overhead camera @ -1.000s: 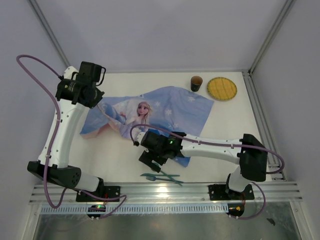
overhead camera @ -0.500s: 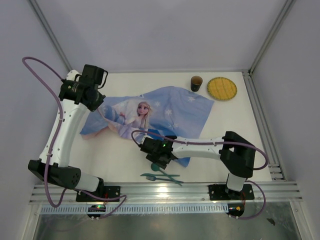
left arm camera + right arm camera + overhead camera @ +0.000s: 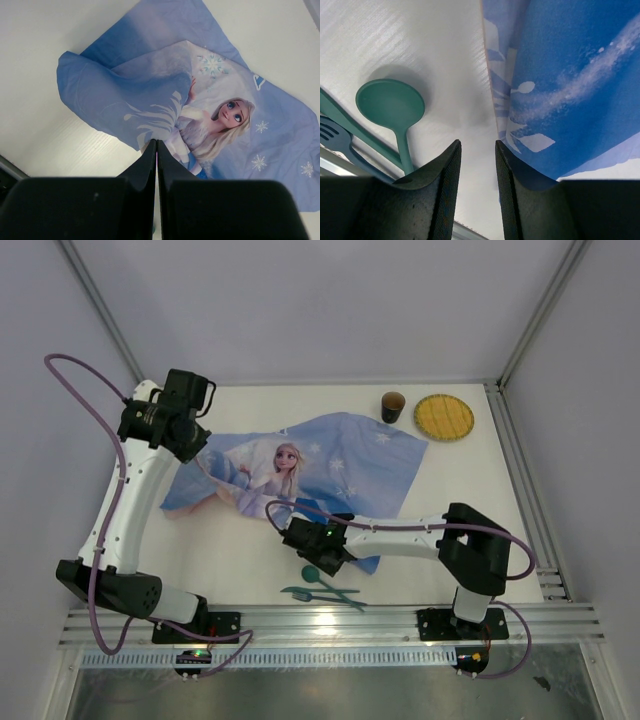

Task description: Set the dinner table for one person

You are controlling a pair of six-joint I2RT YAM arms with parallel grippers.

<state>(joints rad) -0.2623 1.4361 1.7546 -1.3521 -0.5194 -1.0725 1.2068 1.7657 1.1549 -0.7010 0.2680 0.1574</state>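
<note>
Top external view: white matte surface (image 3: pixel 470 500) fills the cell floor under both arms, framed by silver rails (image 3: pixel 330 625). Nearest, just beyond the near rail and around the middle, lies a small cluster of cutlery: a teal spoon (image 3: pixel 390 102) with its round bowl pointing far, and a darker fork (image 3: pixel 332 131) just to its near left, with one more teal handle crossing beside them; what that handle belongs to I cannot tell. Right pincer (image 3: pixel 477 147) hangs low directly beyond the spoon, at the near edge of the blue printed cloth (image 3: pixel 330 455). Jaws parted by a narrow gap, nothing between them; in the right wrist view one finger overlaps the cloth's edge, the other sits over bare surface beside the spoon handle. Whether a finger touches the cloth cannot be told. The cloth spreads rumpled across the middle of the surface, with its left part folded over on itself. Left pincer (image 3: pixel 156 147) hovers over that folded left part, fingers pressed together with no gap and the cloth's edge pinched between them, held up off the table. Far right: a small dark cup (image 3: pixel 393 406) stands upright just off the cloth's far corner, and a round yellow plate (image 3: pixel 444 417) lies just right of the cup, apart from it.
</note>
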